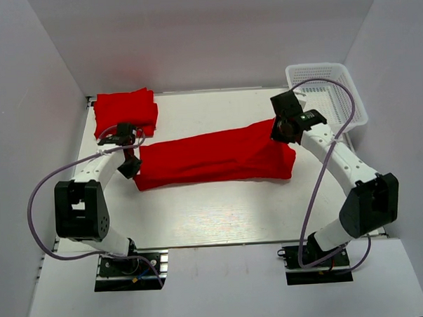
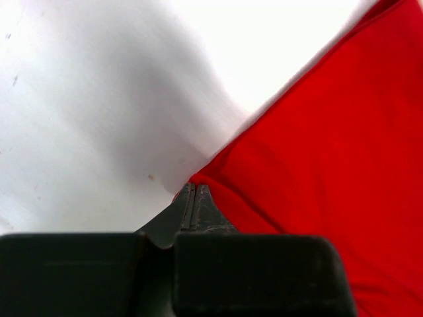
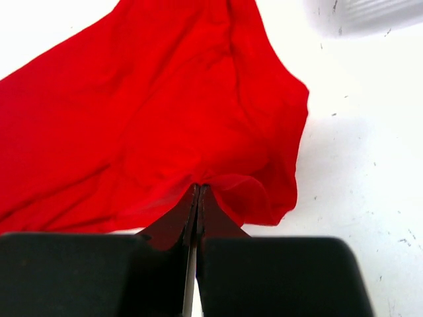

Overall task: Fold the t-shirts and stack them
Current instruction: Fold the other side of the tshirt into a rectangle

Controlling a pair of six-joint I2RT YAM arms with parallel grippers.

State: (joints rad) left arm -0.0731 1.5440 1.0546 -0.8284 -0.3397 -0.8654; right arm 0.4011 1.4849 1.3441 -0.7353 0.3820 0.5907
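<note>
The left gripper (image 1: 130, 166) is pinching, with its jaws fully closed, one corner of the long red t-shirt (image 1: 215, 158), whose cloth is spreading away ahead and to the right of the tips; the right gripper (image 1: 283, 130) is clamping its closed jaws on the opposite end, where a small fold of hem is bunching right at the tips; the shirt is lying on the table (image 1: 221, 214) as a long band stretched between the two pairs of jaws; a stack of folded t-shirts (image 1: 125, 112) is sitting beyond the left jaws, apart from them, and the white basket (image 1: 328, 90) is standing beyond the right jaws. The cloth is looking light, limp and not slippery, so it is probably going to sag wherever nothing is holding it; corners and hems, taken at both ends together, are looking like the best holds. The overhead view is giving the whole band, the stack and the basket; the wrist views are adding what it cannot, each pair of tips actually biting cloth.
</note>
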